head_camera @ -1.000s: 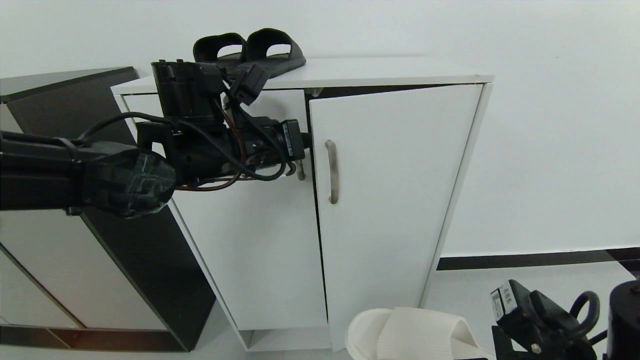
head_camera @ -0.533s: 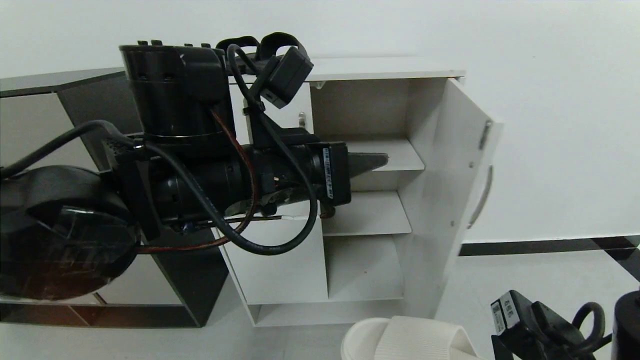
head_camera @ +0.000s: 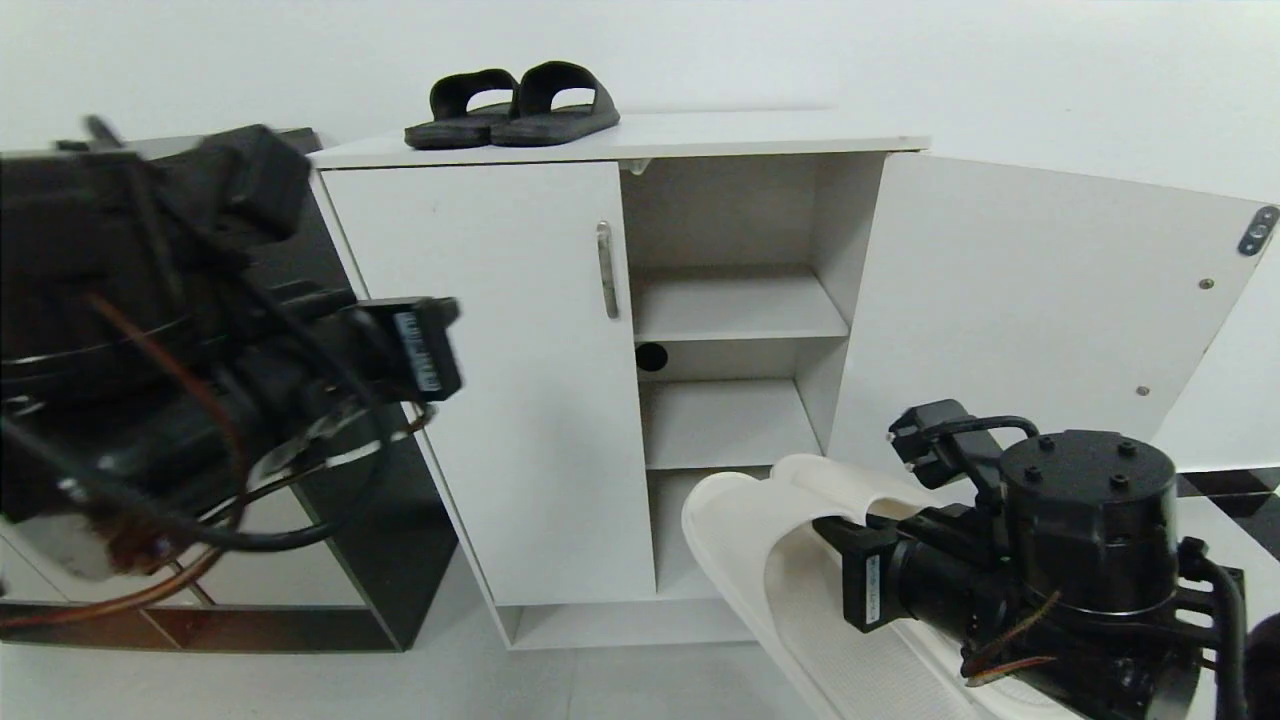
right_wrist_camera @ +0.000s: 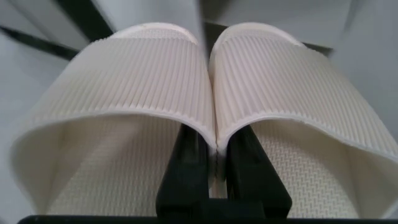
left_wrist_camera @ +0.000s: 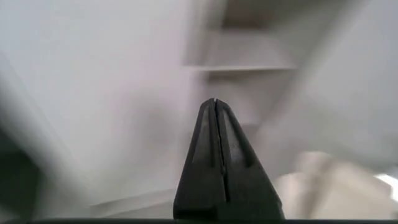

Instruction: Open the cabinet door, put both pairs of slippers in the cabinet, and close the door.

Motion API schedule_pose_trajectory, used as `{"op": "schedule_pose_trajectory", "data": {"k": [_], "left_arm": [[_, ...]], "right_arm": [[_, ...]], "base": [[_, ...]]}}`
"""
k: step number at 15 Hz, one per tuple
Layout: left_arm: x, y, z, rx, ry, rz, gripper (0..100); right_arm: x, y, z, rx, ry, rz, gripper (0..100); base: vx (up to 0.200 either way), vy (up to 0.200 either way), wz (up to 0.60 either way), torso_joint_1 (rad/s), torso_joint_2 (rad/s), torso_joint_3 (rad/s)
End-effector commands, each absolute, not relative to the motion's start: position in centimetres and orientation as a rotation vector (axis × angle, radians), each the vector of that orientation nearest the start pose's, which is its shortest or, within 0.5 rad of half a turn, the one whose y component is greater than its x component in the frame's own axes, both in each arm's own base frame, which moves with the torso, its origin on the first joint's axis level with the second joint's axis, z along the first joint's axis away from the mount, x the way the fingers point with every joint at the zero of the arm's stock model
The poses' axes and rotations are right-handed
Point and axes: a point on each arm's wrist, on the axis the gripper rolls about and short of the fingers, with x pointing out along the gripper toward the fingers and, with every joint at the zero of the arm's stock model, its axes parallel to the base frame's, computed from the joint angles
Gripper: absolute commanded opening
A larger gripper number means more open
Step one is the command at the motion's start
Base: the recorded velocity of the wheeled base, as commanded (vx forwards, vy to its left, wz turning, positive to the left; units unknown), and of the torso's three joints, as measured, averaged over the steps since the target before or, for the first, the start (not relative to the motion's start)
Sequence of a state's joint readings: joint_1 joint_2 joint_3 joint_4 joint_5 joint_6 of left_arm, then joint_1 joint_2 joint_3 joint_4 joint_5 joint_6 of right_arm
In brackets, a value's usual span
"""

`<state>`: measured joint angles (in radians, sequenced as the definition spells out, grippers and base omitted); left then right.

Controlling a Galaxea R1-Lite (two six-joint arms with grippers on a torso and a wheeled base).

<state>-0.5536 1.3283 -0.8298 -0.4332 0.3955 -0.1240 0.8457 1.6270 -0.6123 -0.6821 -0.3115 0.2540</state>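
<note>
The white cabinet (head_camera: 760, 130) has its right door (head_camera: 1030, 300) swung wide open, baring shelves (head_camera: 735, 305); the left door (head_camera: 510, 400) is closed. A black pair of slippers (head_camera: 515, 105) lies on the cabinet top at its left end. My right gripper (head_camera: 835, 545) (right_wrist_camera: 214, 162) is shut on the inner straps of the white pair of slippers (head_camera: 770, 540) (right_wrist_camera: 149, 81), holding them in the air in front of the lower compartment. My left gripper (left_wrist_camera: 215, 124) is shut on nothing, and its arm (head_camera: 200, 350) sits left of the cabinet.
A dark shelf unit (head_camera: 400, 560) stands against the cabinet's left side. The open door juts out to the right toward the wall with its black baseboard stripe (head_camera: 1230, 485). Grey floor (head_camera: 600, 690) lies in front of the cabinet.
The right door went from closed to wide open. My left arm pulled back to the left, away from the door. My right arm moved level, carrying the white slippers toward the opening.
</note>
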Motion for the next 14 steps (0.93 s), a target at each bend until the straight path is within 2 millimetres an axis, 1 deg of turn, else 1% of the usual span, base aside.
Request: {"op": "schedule_pose_trajectory", "data": {"k": [1, 2, 3, 4, 5, 6, 7, 8, 10, 12, 14], "left_arm": [[10.6, -1.8, 24.5, 0.005, -0.002, 0.307, 0], [8.1, -0.3, 22.7, 0.002, 0.011, 0.411, 0], [6.5, 0.3, 21.3, 0.006, 0.025, 0.459, 0], [4.4, 0.8, 18.7, 0.016, 0.054, 0.512, 0], [3.4, 1.1, 17.1, 0.016, 0.061, 0.554, 0], [2.0, 1.4, 14.2, 0.020, 0.081, 0.646, 0], [0.6, 1.3, 11.6, 0.026, 0.079, 0.693, 0], [-0.2, 1.0, 10.1, 0.043, 0.053, 0.590, 0], [-1.8, 0.3, 8.1, 0.058, 0.047, 0.289, 0], [-1.6, 0.1, 8.2, 0.051, 0.044, 0.215, 0], [-2.0, 0.2, 8.1, 0.043, -0.004, 0.025, 0]], "right_arm": [[19.3, 20.1, 15.1, 0.053, 0.363, 0.468, 0], [19.3, 20.1, 15.2, 0.054, 0.362, 0.469, 0], [19.3, 20.0, 15.2, 0.055, 0.360, 0.467, 0], [19.2, 19.9, 15.4, 0.058, 0.354, 0.462, 0], [19.1, 19.9, 15.4, 0.058, 0.352, 0.460, 0], [19.1, 19.9, 15.5, 0.059, 0.349, 0.460, 0], [19.1, 19.8, 15.5, 0.057, 0.350, 0.457, 0], [19.0, 19.8, 15.4, 0.057, 0.350, 0.460, 0], [19.0, 19.7, 15.3, 0.054, 0.353, 0.458, 0], [18.7, 19.5, 15.5, 0.056, 0.350, 0.460, 0], [18.7, 19.6, 15.4, 0.049, 0.353, 0.465, 0]], "base": [[0.000, 0.000, 0.00, 0.000, 0.00, 0.000], [0.000, 0.000, 0.00, 0.000, 0.00, 0.000], [0.000, 0.000, 0.00, 0.000, 0.00, 0.000], [0.000, 0.000, 0.00, 0.000, 0.00, 0.000], [0.000, 0.000, 0.00, 0.000, 0.00, 0.000], [0.000, 0.000, 0.00, 0.000, 0.00, 0.000], [0.000, 0.000, 0.00, 0.000, 0.00, 0.000], [0.000, 0.000, 0.00, 0.000, 0.00, 0.000], [0.000, 0.000, 0.00, 0.000, 0.00, 0.000], [0.000, 0.000, 0.00, 0.000, 0.00, 0.000], [0.000, 0.000, 0.00, 0.000, 0.00, 0.000]]}}
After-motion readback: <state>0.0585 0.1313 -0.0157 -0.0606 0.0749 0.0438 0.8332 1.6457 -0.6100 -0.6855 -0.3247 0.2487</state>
